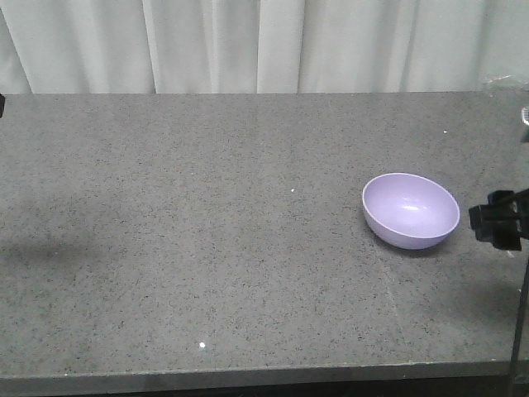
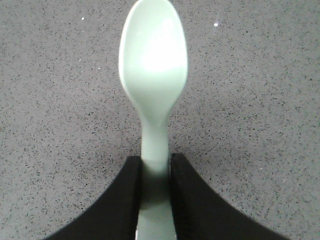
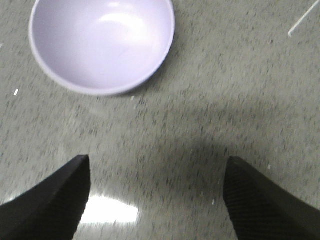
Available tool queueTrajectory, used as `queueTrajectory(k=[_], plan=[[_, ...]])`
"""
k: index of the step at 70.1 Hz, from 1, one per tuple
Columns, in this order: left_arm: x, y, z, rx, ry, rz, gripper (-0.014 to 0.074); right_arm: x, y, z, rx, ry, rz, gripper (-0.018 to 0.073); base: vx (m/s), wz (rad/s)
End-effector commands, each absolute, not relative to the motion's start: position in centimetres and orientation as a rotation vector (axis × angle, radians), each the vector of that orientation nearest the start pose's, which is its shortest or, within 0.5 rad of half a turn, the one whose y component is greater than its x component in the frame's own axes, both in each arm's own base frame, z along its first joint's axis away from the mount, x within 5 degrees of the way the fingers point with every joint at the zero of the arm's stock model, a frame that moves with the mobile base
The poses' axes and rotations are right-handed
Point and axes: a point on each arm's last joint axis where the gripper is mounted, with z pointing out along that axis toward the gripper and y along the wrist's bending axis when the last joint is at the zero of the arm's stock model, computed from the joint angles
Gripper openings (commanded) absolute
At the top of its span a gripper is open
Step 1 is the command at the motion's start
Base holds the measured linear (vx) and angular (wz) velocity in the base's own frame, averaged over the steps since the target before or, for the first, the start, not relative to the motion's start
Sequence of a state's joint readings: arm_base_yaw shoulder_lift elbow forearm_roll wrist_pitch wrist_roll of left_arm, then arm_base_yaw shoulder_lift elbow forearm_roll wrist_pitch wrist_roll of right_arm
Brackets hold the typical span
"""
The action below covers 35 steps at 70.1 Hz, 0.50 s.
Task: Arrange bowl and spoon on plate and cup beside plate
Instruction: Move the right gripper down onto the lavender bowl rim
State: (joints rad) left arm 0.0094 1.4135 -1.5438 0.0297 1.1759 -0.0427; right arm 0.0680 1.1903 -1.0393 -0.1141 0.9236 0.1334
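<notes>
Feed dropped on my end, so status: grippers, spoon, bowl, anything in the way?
Left gripper shut on spoon handle. Right gripper open, empty, short of the bowl. Nothing between them on the table; plate, cup not in view.

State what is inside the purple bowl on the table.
Nothing: the bowl shows only its bare purple inside with a light glare. The front view hides a strip of inner wall behind the near rim.
</notes>
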Motion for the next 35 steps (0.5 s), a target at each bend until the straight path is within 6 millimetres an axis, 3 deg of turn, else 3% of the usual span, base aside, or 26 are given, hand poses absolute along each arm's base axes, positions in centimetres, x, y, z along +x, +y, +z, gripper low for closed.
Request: queueTrajectory(k=[1, 16, 35], plan=[[27.9, 0.4, 42.9, -0.058, 2.429, 0.021, -0.0006, 25.7, 0.3, 35.0, 0.02, 2.441, -0.093, 0.0542, 0.0, 0.0], [27.9, 0.4, 42.9, -0.058, 2.433, 0.021, -0.0006, 30.6, 0.2, 34.8, -0.041, 2.485, -0.134, 0.0542, 0.0, 0.0], [27.9, 0.4, 42.9, -0.058, 2.433, 0.021, -0.0006, 36.2, 0.4, 31.7, -0.092, 2.544, -0.147, 0.0542, 0.0, 0.0]])
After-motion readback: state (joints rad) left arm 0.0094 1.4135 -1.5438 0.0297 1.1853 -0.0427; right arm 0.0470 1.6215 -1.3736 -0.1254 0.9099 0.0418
